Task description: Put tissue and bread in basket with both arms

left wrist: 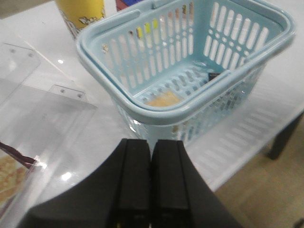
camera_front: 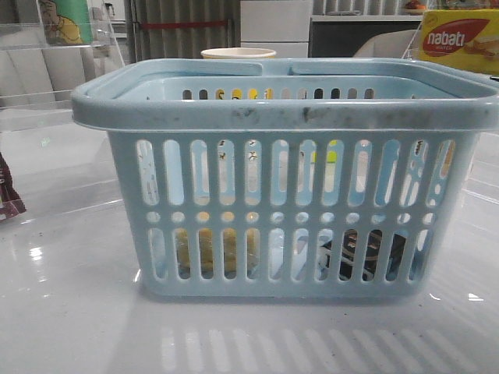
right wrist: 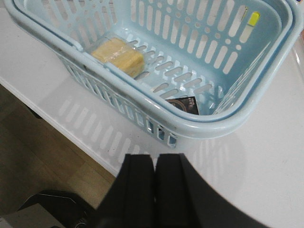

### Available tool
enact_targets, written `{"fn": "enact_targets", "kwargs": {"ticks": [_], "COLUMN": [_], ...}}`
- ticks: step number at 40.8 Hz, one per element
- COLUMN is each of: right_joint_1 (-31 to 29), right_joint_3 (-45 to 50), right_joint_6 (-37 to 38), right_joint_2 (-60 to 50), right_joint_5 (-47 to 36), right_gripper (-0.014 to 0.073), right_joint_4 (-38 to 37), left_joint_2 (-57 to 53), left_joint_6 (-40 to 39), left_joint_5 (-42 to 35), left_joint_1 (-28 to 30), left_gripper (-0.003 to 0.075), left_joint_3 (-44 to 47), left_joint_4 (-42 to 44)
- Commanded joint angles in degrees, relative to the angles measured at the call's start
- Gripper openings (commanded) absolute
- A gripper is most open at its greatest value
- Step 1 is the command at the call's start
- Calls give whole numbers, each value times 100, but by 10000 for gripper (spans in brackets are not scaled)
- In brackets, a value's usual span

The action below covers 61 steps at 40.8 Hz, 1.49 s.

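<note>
The light blue basket (camera_front: 284,117) stands in the middle of the white table. The bread (right wrist: 118,57), a pale yellow loaf in clear wrap, lies on the basket floor; it shows through the slots in the front view (camera_front: 204,253) and in the left wrist view (left wrist: 163,99). The tissue (right wrist: 186,104), a small dark packet, lies in the basket's other end, seen also in the front view (camera_front: 366,251) and the left wrist view (left wrist: 212,76). My left gripper (left wrist: 151,142) is shut and empty, outside the basket (left wrist: 142,99). My right gripper (right wrist: 155,157) is shut and empty, outside the basket (right wrist: 156,114).
A yellow-red nabati box (camera_front: 458,39) stands at the back right. A cup (camera_front: 238,54) stands behind the basket. A yellow printed cup (left wrist: 80,14) and clear acrylic sheets (left wrist: 42,109) lie to the left. A dark reddish wrapper (camera_front: 8,199) is at the left edge. The table edge (right wrist: 71,130) is close.
</note>
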Motion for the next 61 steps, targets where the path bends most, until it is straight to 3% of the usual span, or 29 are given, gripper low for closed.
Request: {"fn": "enact_targets", "kwargs": {"ticks": [1, 9, 20, 27, 38, 46, 61], "right_joint_1": [14, 14, 14, 14, 14, 14, 14], "right_joint_3": [-145, -145, -145, -145, -145, -145, -145], "right_joint_6": [12, 12, 12, 12, 12, 12, 12], "right_joint_2": [-10, -10, -10, -10, -10, -10, -10], "right_joint_5": [-360, -360, -360, -360, -345, -339, -339], "right_gripper": [57, 57, 57, 57, 57, 57, 57], "right_joint_4": [38, 38, 38, 38, 38, 38, 38], "left_joint_2": [-360, -1414, -2844, -3365, -3496, -3496, -3496], "left_joint_6": [57, 57, 46, 46, 46, -493, -494], "left_joint_5": [-1174, -3050, -4076, -4606, -5098, -5094, -5094], "left_joint_1": [435, 1525, 2493, 2771, 2783, 2783, 2713], "left_gripper": [93, 93, 93, 93, 93, 93, 93], "left_joint_3": [182, 1771, 3614, 4473, 4821, 4821, 4821], "left_joint_4": [266, 549, 234, -200, -283, 0, 16]}}
